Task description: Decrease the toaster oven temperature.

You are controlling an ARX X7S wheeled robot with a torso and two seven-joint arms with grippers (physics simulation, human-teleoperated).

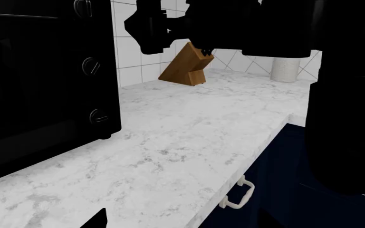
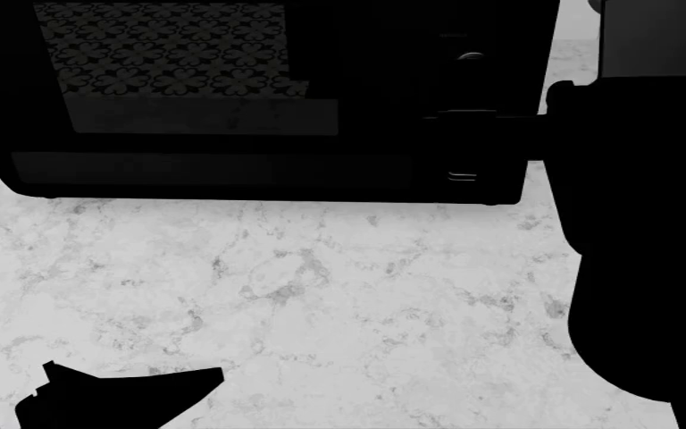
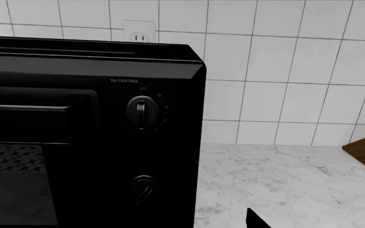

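Observation:
The toaster oven (image 2: 260, 98) is a large black box at the back of the counter, with floral mesh behind its glass door. Its knob strip is on the right, with an upper knob (image 2: 468, 55) and a lower one (image 2: 463, 174). My right gripper (image 2: 486, 116) reaches in at the strip between these two and looks open; one fingertip (image 3: 255, 221) shows. In the right wrist view, the top knob (image 3: 141, 111) is labelled as the oven timer and a second knob (image 3: 143, 187) sits below it. My left gripper (image 2: 129, 389) is open and empty, low over the counter's front.
The white marble counter (image 2: 319, 295) runs in front of the oven. A wooden knife block (image 1: 186, 66) and a white canister (image 1: 288, 69) stand by the tiled wall beyond the oven. A navy cabinet with a white handle (image 1: 239, 194) is under the counter edge. A wall outlet (image 3: 138, 35) is above the oven.

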